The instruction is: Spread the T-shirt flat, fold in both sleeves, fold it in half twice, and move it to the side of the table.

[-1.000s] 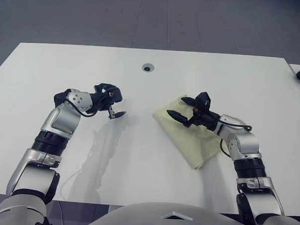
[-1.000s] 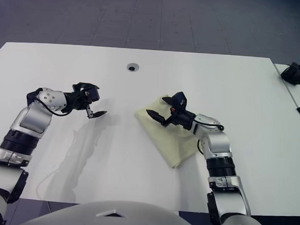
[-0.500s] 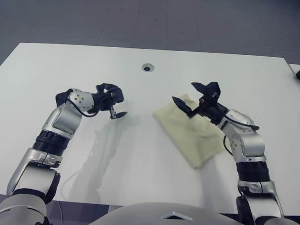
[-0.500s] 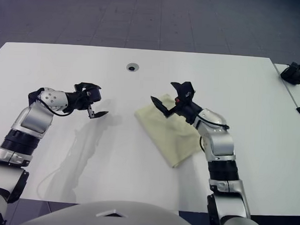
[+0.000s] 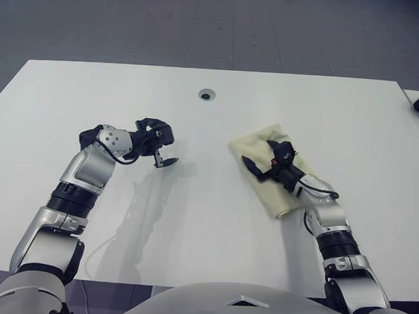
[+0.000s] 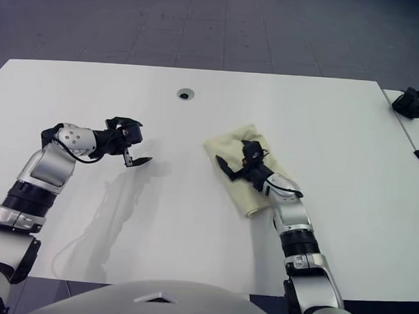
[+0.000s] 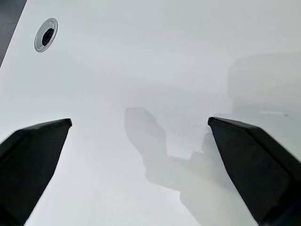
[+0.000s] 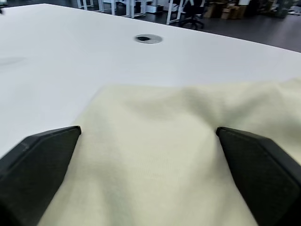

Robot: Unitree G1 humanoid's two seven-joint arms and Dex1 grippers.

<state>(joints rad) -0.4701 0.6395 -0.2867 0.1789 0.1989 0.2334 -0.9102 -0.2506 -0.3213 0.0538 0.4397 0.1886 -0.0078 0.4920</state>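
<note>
Our right gripper [image 5: 260, 154] hangs spread over the shirt [image 8: 150, 160], left gripper [image 7: 139, 123] spread well left of it, grommet [image 5: 206, 95] beyond it

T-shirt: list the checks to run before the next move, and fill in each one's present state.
1. T-shirt folded into a compact rectangle: ok.
2. Right gripper open, low over the shirt: ok.
3. Fingers pressing on the cloth: cannot tell.
4. Left gripper open, over bare table, apart from the shirt: ok.
5. Shirt lying at the side of the table: not ok, bare table lies beyond it.
</note>
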